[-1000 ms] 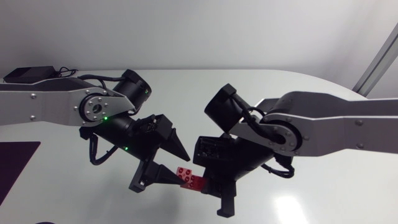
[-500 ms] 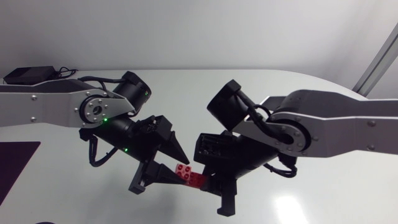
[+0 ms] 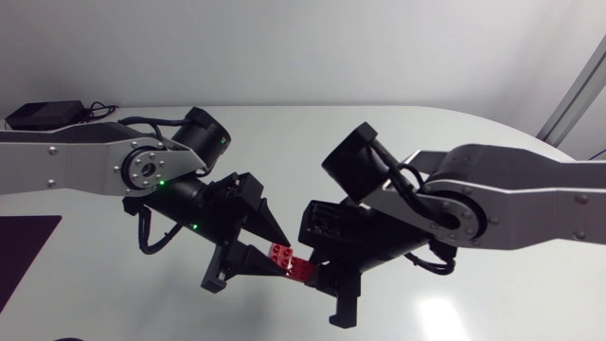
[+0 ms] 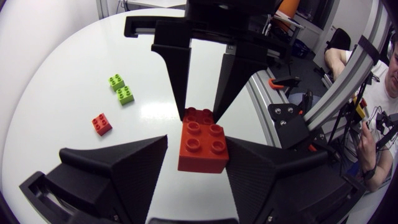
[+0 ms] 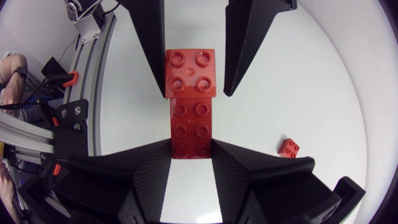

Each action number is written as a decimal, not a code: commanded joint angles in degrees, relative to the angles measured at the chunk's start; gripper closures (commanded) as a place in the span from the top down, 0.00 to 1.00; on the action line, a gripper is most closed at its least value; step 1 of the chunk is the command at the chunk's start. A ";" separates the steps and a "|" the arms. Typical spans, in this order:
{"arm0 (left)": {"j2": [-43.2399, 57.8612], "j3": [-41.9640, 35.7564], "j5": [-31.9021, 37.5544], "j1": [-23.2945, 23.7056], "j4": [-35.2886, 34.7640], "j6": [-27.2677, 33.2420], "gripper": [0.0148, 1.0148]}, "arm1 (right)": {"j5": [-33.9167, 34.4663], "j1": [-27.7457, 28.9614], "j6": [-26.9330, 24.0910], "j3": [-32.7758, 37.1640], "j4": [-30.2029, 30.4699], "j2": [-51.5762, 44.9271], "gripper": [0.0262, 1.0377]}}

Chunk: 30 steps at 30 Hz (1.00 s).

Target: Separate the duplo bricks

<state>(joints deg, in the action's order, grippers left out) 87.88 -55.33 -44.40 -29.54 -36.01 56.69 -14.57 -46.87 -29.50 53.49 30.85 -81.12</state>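
Note:
Two joined duplo bricks hang above the table between my grippers. The square orange-red brick lies between the fingers of my left gripper. One finger touches it and a thin gap shows at the other, so that gripper is open. The longer dark red brick is clamped from both sides by my right gripper, which is shut on it. The two grippers face each other tip to tip.
Two joined green bricks and a small red brick lie on the white table beyond the grippers. A black box sits at the far left, and a dark mat at the left edge.
My left gripper's fingers have drawn in around the orange-red brick. The right arm has shifted slightly, the bricks still in its grip.

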 commanded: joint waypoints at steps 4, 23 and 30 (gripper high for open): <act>2.21 -0.04 -0.25 -0.17 0.33 -2.63 0.51 | 0.15 0.11 1.55 -2.96 -1.23 2.02 0.35; -0.16 0.93 -1.74 -1.49 0.15 -4.13 0.51 | 4.64 -2.79 1.90 -4.19 -3.34 1.14 0.35; -2.53 2.86 -0.77 -1.66 2.35 -4.83 0.44 | 4.72 -2.79 2.16 -4.19 -3.34 1.32 0.35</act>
<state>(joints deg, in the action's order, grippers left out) 86.83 -54.17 -44.99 -30.87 -34.37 52.82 -9.69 -49.19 -28.86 50.70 27.86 -79.29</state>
